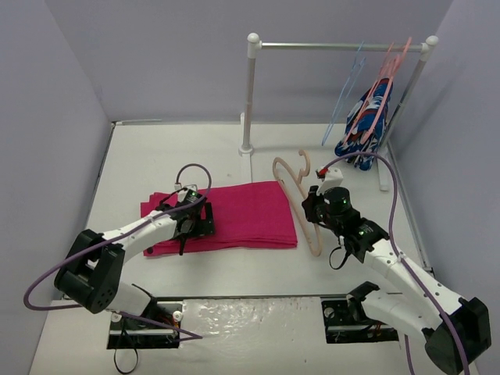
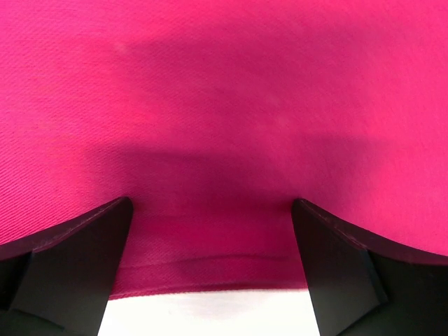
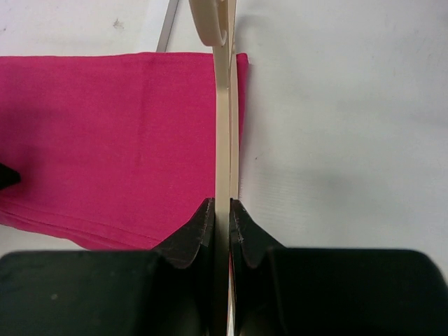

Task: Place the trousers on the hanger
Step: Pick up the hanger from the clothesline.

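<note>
The magenta trousers lie folded flat on the white table, left of centre. My left gripper hovers low over their left part with jaws open wide. In the left wrist view the cloth fills the frame between the two dark fingers, its near hem showing just above bare table. The beige hanger stands at the trousers' right edge, hook toward the back. My right gripper is shut on it. The right wrist view shows the thin hanger pinched between the fingertips of the right gripper, with the trousers to its left.
A white clothes rail stands at the back right. It carries a blue wire hanger, salmon-pink hangers and a blue patterned garment. Lilac walls close in the table on the left, back and right.
</note>
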Robot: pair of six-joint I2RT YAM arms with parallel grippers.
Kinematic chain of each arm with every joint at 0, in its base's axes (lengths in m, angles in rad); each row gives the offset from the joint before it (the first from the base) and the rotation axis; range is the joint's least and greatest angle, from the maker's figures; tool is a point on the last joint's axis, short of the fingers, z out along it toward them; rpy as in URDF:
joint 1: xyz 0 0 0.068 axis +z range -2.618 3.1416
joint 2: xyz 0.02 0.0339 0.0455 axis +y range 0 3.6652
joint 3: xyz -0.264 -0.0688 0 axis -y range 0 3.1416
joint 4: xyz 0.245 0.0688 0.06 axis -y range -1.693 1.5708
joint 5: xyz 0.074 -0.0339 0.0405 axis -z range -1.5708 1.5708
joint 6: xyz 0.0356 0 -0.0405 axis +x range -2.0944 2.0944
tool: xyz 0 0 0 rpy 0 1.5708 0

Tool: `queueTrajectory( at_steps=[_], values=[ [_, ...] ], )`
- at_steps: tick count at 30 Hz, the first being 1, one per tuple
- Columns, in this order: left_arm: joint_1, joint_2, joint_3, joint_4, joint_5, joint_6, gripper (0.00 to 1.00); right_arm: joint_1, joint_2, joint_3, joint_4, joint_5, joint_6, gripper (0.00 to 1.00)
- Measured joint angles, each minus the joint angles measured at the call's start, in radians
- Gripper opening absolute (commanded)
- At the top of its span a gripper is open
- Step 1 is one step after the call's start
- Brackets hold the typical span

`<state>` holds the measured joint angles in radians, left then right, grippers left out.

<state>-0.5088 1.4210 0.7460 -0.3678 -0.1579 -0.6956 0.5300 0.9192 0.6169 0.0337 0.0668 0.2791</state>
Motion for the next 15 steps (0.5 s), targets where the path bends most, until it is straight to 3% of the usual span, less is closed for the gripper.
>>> queueTrajectory(
  at_steps=[7,11,15],
  values=[
    [0.098,-0.028,-0.011,-0.013,0.002,-0.001,0.97,0.026,0.011,-0.014,0.038,0.003,0.017,0.0],
    [0.018,-0.038,0.015,-0.031,0.005,0.001,0.97,0.033,-0.001,-0.018,0.047,0.031,0.031,0.0],
    [-0.121,-0.02,0.135,-0.054,-0.007,-0.008,0.93,0.034,-0.047,-0.023,0.045,0.102,0.043,0.0]
  ],
)
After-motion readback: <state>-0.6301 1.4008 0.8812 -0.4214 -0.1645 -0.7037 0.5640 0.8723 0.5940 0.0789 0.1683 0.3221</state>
